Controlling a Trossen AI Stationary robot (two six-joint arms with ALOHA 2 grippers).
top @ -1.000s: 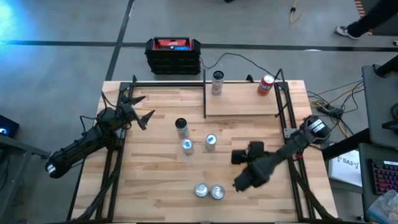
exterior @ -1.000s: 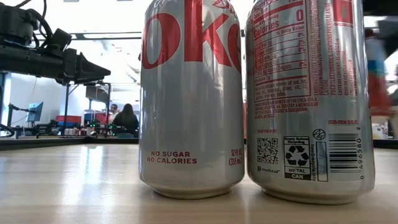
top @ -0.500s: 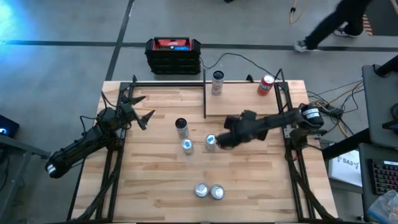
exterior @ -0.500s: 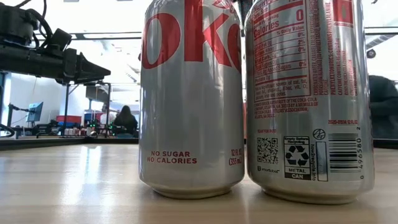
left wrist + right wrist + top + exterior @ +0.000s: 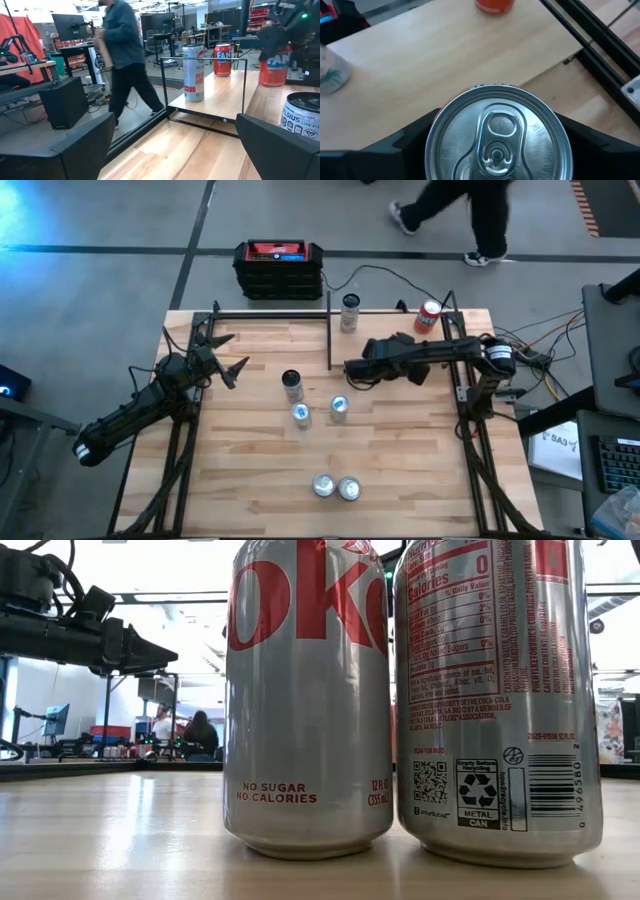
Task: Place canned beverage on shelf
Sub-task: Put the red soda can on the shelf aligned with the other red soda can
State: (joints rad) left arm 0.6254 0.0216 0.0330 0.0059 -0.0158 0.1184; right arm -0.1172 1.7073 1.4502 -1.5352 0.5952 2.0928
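right gripper (image 5: 495,150) clamped on a soda can (image 5: 496,137) over the shelf (image 5: 390,345) front edge | left gripper (image 5: 222,358) jaws apart, waiting at table's left edge | lower upright onto bare board, clear of red can (image 5: 428,317) and tall can (image 5: 349,312)

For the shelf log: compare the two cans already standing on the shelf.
The tall can is slim, silver-white with red lettering; the red can is shorter and wider. The tall can stands at the shelf's left back corner, beside the black rod; the red can stands near the right back corner. Both are upright, and neither is held by a gripper.
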